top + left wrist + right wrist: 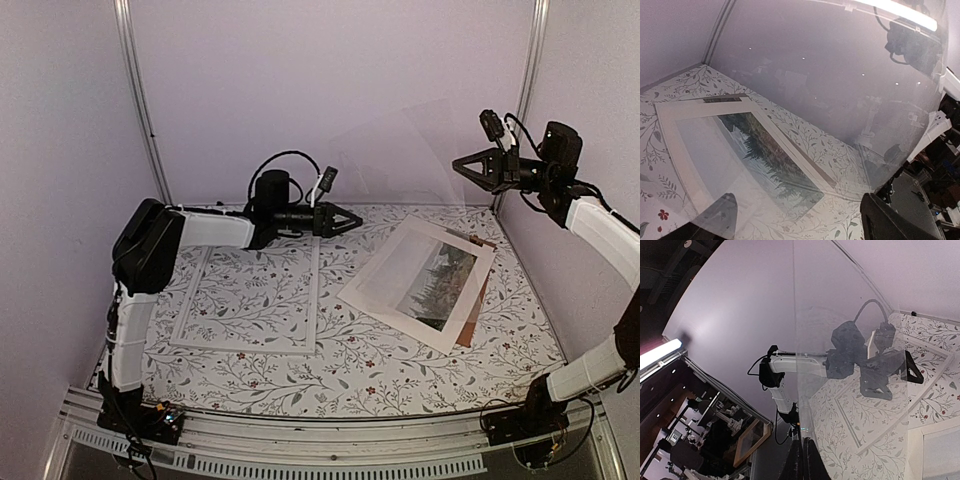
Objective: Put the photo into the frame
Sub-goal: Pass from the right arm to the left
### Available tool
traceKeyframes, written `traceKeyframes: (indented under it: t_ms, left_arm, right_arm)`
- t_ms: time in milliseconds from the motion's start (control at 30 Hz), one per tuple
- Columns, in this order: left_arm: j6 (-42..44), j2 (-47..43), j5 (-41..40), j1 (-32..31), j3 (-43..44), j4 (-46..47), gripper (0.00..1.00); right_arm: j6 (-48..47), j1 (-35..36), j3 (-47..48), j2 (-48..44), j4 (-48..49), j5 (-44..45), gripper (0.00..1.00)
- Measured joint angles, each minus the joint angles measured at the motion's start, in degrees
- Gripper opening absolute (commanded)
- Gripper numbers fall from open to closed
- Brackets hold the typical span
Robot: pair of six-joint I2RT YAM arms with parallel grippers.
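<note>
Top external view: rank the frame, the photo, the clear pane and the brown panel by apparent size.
Largest, too alike to split: frame and photo.
Unranked: clear pane, similar spread but faint and raised nearer the camera.
Smallest: brown panel, only a sliver showing from under the photo.

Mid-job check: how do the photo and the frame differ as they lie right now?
The frame lies left, directly on the patterned tabletop, which shows through its opening; the photo lies right, atop a brown panel. The frame sits roughly square to the tabletop; the photo is turned diagonally. Both lie flat, unheld.
</note>
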Motion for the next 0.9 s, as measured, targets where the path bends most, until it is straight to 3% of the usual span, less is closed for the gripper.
traceKeyframes:
  t_ms: [200, 400, 700, 900]
  left_arm:
    - [-2.7, 0.3, 1.8, 0.0, -0.9, 3.8, 0.71]
    - [-6.5, -2.2, 3.4, 0.6, -9.1, 9.7, 0.51]
    - [-9.4, -7.8, 4.0, 1.9, -15.1, 13.2, 0.3]
    - [-10.5, -10.4, 4.8, 2.5, -16.0, 14.8, 0.22]
  right_arm:
    - [0.2, 0.0, 0.0, 0.0, 0.0, 0.3, 0.0]
    - [0.2, -0.6, 0.0, 0.1, 0.0, 1.4, 0.0]
    - [-0.2, -2.3, -2.0, 1.8, 0.6, 2.8, 0.0]
    - [-1.7, -3.3, -4.2, 3.0, 0.6, 3.7, 0.0]
